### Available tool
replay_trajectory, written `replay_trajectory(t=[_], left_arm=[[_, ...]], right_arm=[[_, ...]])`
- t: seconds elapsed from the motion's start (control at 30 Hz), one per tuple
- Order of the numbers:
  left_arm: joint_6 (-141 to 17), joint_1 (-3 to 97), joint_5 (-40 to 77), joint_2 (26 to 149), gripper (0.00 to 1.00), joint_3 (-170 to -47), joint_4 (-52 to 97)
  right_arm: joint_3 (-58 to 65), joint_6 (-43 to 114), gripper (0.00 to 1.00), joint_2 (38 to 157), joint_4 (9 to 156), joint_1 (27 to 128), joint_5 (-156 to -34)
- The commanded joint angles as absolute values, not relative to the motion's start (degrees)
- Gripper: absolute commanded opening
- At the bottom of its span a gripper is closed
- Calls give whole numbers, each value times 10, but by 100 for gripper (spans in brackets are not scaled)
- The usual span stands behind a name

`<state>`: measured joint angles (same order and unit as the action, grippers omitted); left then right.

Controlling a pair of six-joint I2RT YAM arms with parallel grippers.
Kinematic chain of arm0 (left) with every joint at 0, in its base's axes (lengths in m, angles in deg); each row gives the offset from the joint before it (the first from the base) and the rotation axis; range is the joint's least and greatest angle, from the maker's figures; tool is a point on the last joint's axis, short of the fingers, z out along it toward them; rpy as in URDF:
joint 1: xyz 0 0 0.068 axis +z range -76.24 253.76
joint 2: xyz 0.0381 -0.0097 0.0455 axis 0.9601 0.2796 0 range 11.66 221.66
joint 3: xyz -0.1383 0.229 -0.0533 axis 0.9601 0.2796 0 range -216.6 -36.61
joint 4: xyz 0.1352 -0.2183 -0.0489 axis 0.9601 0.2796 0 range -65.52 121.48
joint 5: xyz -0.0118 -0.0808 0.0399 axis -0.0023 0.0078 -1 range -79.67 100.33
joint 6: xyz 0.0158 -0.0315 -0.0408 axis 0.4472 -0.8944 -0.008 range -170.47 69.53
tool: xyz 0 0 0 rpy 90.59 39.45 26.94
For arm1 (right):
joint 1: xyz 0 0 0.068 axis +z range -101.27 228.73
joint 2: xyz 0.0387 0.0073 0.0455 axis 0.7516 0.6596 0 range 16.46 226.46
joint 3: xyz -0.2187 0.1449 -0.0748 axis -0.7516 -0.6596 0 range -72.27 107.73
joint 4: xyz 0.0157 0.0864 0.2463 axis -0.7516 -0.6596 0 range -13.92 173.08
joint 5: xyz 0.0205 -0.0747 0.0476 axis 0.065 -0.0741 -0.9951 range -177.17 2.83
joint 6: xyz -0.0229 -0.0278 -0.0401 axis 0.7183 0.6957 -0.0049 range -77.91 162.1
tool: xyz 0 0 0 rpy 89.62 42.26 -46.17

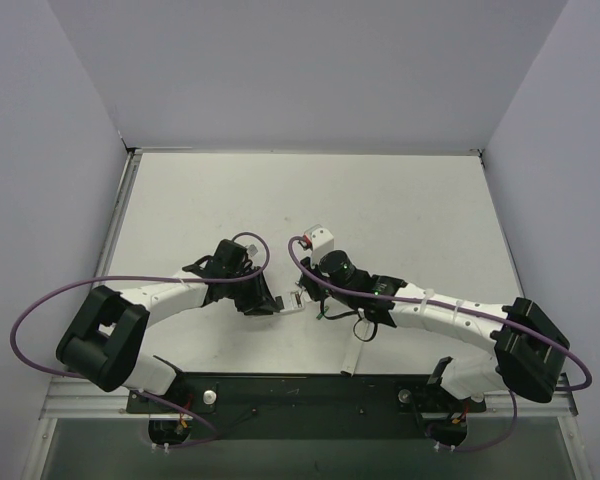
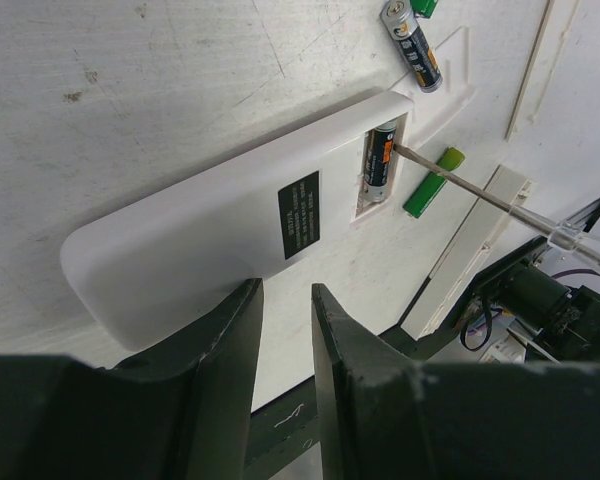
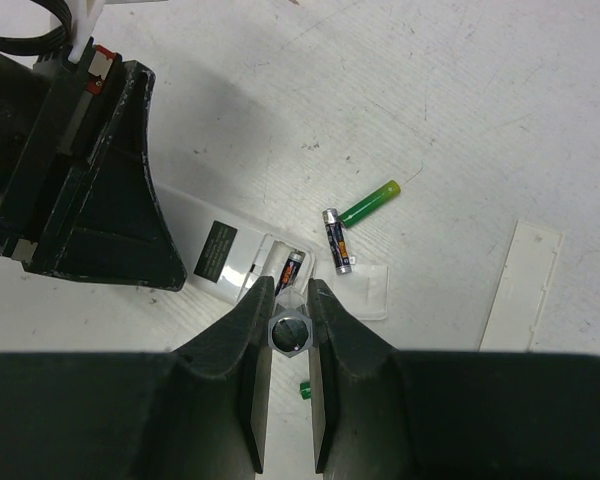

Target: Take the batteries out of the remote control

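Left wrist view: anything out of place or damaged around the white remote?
Nothing damaged. A dark cylindrical battery and a green battery lie loose beyond the white plastic remote; a second dark battery sits in its open bay, a clear-handled screwdriver pointing at it.

The remote control [image 2: 210, 240] lies flat on the table [image 2: 130, 80]. Its near end is at the tips of the left end effector [image 2: 285, 300] and its length runs forward, away from them. The first battery [image 2: 380, 160] sits in the compartment at the far end. The second battery [image 2: 412, 45] lies beyond that end, with the third battery [image 2: 423, 7] beside its far tip. The fourth battery [image 2: 433, 182] lies just right of the compartment, off the remote. The screwdriver [image 2: 480, 195] sits between the fingers of the right end effector [image 3: 288, 290], its tip at the first battery. A flat cover piece [image 3: 525, 285] lies well to that end effector's right.
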<state>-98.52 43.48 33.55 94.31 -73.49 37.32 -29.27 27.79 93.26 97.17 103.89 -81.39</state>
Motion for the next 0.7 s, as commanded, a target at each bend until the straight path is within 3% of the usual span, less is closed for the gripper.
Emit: replay_trajectory(t=[0.0, 0.37, 0.67], left_arm=[[-978, 434, 307, 959, 37, -735, 374], [-979, 440, 305, 967, 37, -734, 378], [-980, 440, 300, 967, 37, -732, 383]], right_arm=[[-304, 289, 0, 944, 978, 1042, -789], [-356, 210, 0, 956, 1022, 1038, -836], [-434, 85, 0, 926, 1114, 974, -928]])
